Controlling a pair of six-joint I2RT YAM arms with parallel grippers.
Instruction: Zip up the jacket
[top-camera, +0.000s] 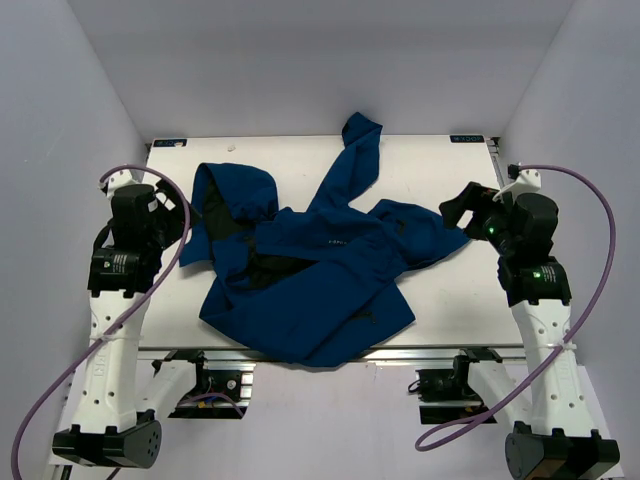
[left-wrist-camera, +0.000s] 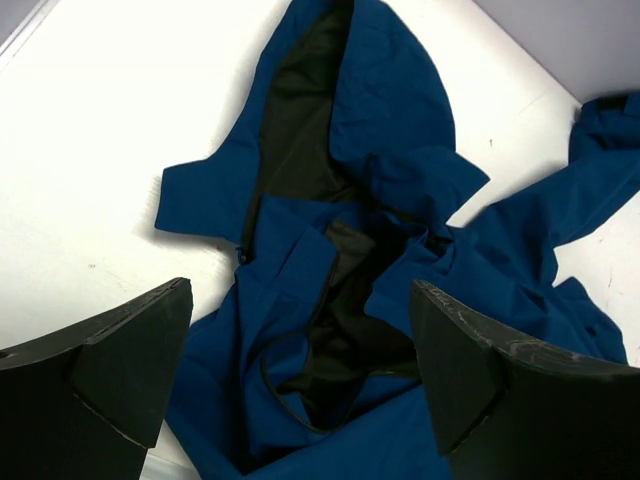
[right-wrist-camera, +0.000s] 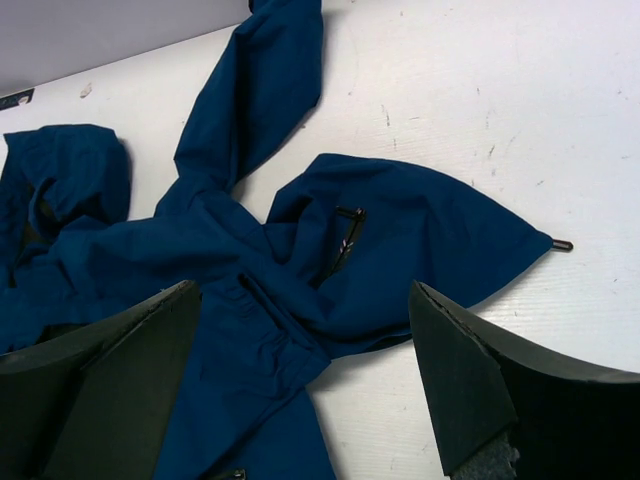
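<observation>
The dark navy jacket (top-camera: 310, 265) lies crumpled in the middle of the white table, hood to the left, one sleeve reaching toward the back edge, its hem hanging over the front edge. The front is open and black lining shows (left-wrist-camera: 345, 330). My left gripper (top-camera: 180, 222) hovers at the jacket's left side, open and empty; in the left wrist view (left-wrist-camera: 300, 380) its fingers straddle the open front. My right gripper (top-camera: 458, 212) hovers over the jacket's right corner, open and empty (right-wrist-camera: 305, 385). A small black zipper pull (right-wrist-camera: 562, 244) sticks out at that corner.
The white table (top-camera: 440, 300) has bare surface at the back left and right of the jacket. Grey-lilac walls enclose the back and sides. Purple cables loop from both arms. A pocket zipper (right-wrist-camera: 345, 240) shows on the jacket's right panel.
</observation>
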